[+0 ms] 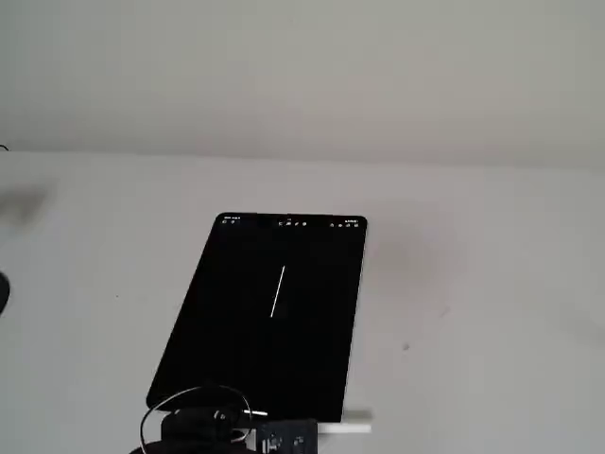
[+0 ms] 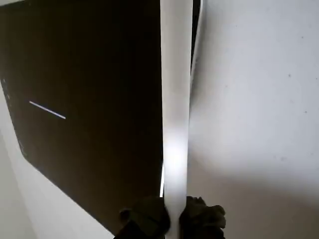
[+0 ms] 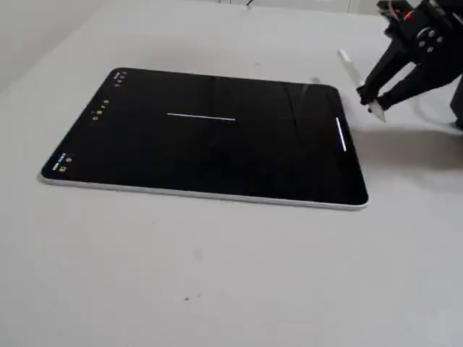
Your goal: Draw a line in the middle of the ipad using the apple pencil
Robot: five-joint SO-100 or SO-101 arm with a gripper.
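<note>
iPad (image 3: pixel 217 155) — flat on the surface, white line (image 3: pixel 201 116) mid-screen. My hand (image 3: pixel 370 100) — clamped on the Apple Pencil (image 3: pixel 354 76), off the iPad's short edge, away from the line.

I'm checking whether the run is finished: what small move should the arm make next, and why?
Probably lower the apple pencil onto the bare table and release. The line already shows mid-screen on the ipad, and the gripper holds the pencil beyond its edge.

Two fixed views and the close wrist view share the ipad (image 3: pixel 210 137)
</note>
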